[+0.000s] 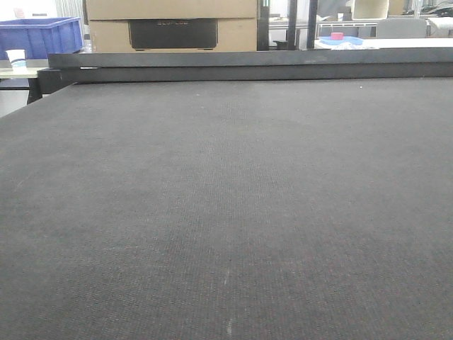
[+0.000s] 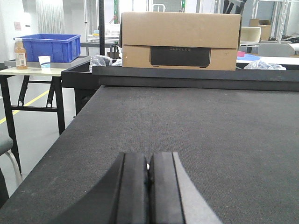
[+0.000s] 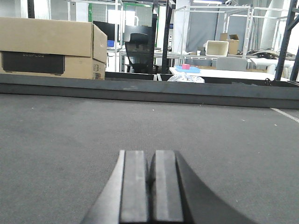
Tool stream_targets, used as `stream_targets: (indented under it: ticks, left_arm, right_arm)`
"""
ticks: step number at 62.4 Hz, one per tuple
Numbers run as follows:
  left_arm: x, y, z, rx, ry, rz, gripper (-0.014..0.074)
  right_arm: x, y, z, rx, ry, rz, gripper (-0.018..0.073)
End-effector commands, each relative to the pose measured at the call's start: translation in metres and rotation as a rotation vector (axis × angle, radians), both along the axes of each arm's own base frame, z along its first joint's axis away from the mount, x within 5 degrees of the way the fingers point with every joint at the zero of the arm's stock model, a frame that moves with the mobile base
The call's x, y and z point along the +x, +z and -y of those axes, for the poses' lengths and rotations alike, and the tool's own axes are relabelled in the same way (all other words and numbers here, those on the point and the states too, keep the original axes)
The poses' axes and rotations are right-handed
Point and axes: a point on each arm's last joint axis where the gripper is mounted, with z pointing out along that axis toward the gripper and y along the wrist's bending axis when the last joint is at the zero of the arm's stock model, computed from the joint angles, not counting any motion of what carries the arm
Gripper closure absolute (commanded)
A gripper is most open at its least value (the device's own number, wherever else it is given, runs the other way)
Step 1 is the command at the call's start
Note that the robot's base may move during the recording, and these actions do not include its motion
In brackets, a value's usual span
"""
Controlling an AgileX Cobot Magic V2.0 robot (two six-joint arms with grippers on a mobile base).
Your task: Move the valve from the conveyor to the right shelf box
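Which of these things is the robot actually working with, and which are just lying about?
Part of the job: conveyor belt, left gripper, right gripper, both shut. No valve or shelf box is in view.

Just lying about: cardboard box, blue crate, paper cup, drink bottle.

At my twelve o'clock a large cardboard box [image 2: 180, 39] with a black label hides part of the hall. At ten o'clock a pale desk [image 2: 28, 71] on black legs bears a blue crate [image 2: 49, 46], a bottle [image 2: 20, 53] of amber drink and a paper cup [image 2: 44, 61]. The grey floor [image 2: 37, 126] beneath it carries a yellow line [image 2: 25, 106]. Toward one o'clock I see a black office chair [image 3: 140, 46], white metal racks [image 3: 215, 25] and bright, even light.
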Motion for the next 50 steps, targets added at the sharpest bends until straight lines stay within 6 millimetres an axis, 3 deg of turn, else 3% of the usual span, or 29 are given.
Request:
stream_targets:
  ticks: [1, 50]
  left_arm:
    - [-0.0006, 0.0031, 0.0, -0.017, -0.001, 0.023, 0.0707]
    - [-0.0006, 0.0031, 0.0, -0.017, -0.001, 0.023, 0.0707]
  right_arm:
    - [-0.0005, 0.0015, 0.0002, 0.001, -0.004, 0.018, 0.0722]
    - [-0.0005, 0.0015, 0.0002, 0.001, -0.004, 0.018, 0.0722]
